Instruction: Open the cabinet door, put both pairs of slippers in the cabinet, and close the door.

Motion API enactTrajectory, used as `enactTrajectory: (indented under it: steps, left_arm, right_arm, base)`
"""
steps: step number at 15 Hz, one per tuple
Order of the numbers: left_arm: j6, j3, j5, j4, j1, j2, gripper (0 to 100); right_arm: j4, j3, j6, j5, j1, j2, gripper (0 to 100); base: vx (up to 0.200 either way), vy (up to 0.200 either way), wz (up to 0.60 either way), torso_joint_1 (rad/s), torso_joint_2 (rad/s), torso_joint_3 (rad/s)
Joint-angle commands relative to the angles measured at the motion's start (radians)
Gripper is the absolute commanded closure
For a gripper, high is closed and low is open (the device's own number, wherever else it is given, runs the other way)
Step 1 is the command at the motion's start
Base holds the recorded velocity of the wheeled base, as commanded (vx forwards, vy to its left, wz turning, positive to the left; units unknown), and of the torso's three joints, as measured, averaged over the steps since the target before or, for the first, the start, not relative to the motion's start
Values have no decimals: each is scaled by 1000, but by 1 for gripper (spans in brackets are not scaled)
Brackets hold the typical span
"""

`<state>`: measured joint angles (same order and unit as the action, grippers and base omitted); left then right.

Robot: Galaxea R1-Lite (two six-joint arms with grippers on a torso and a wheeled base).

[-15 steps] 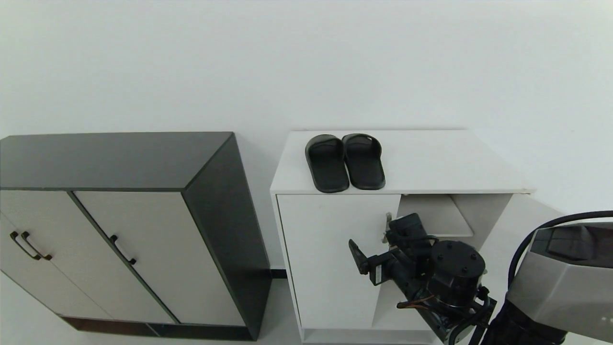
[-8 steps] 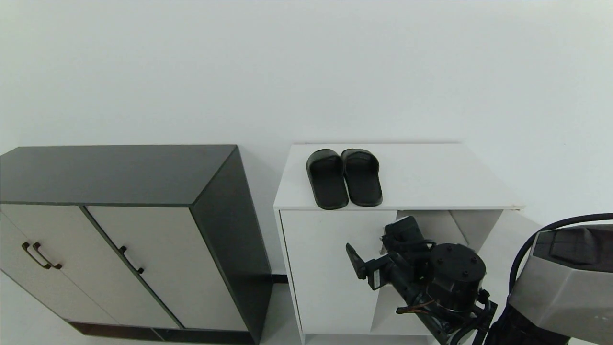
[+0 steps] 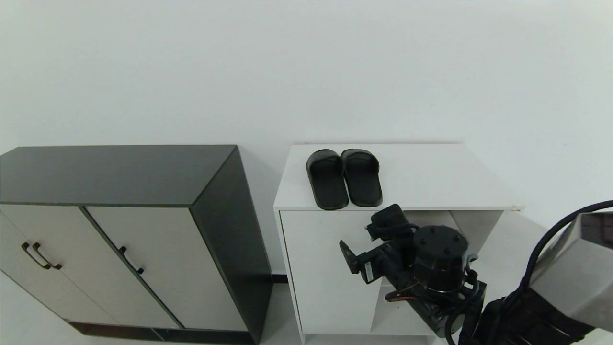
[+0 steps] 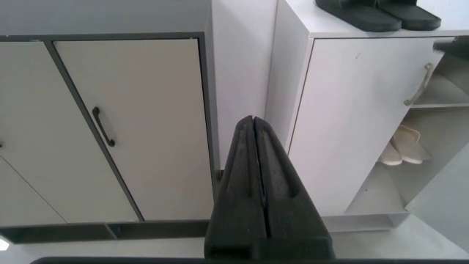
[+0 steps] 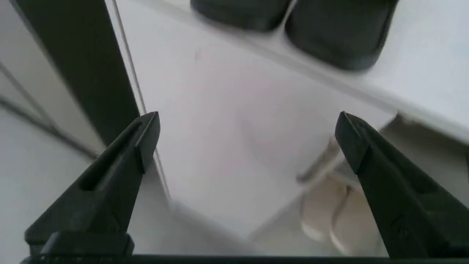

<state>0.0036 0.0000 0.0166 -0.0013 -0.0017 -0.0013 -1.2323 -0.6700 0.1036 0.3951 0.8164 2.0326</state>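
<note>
The white wooden cabinet (image 3: pixel 431 191) stands open on its right, with a pale pair of slippers (image 4: pixel 407 144) already inside, low down. The black rubber slippers (image 3: pixel 345 178) sit on its top, to the left. The right gripper (image 5: pixel 248 125) hangs spread wide and empty just below them. The left gripper (image 4: pixel 253 128) is pressed together, holding nothing. The black pair is yet to be stowed and the door closed.

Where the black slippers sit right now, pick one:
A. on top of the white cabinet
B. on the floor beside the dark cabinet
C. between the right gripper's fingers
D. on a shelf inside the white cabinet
A: the black slippers lie side by side on the flat top of the white cabinet, near its front edge.
</note>
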Motion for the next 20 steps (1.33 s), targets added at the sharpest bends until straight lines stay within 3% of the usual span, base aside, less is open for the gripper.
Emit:
enactTrajectory:
  steps: [1, 3, 4, 6, 8, 11, 15, 20]
  left_arm:
    - [1, 0, 0, 0, 0, 1, 100]
    - [4, 0, 0, 0, 0, 1, 100]
    - [3, 0, -1, 0, 0, 1, 100]
    - [-2, 0, -1, 0, 0, 1, 100]
    - [4, 0, -1, 0, 0, 1, 100]
    - [9, 0, -1, 0, 0, 1, 100]
    - [3, 0, -3, 0, 0, 1, 100]
    - [-1, 0, 2, 0, 0, 1, 100]
  right_arm:
    - [341, -181, -96, 27, 15, -193, 0]
    - [488, -427, -409, 24, 32, -175, 0]
    - [476, -503, -453, 31, 18, -115, 0]
    - [421, -507, -351, 51, -17, -49, 0]
    - [507, -436, -228, 159, -34, -71, 0]
    - [565, -444, -229, 241, -2, -66, 0]
    - [570, -441, -223, 268, 24, -55, 0]
    - [562, -434, -225, 268, 29, -35, 0]
  base:
    - [0, 0, 0, 0, 0, 0]
    - [0, 0, 0, 0, 0, 0]
    - [0, 0, 0, 0, 0, 0]
    - [0, 0, 0, 0, 0, 0]
    - [0, 0, 0, 0, 0, 0]
    - [0, 0, 0, 0, 0, 0]
    - [0, 0, 0, 0, 0, 0]
    - [200, 0, 0, 1, 0, 4]
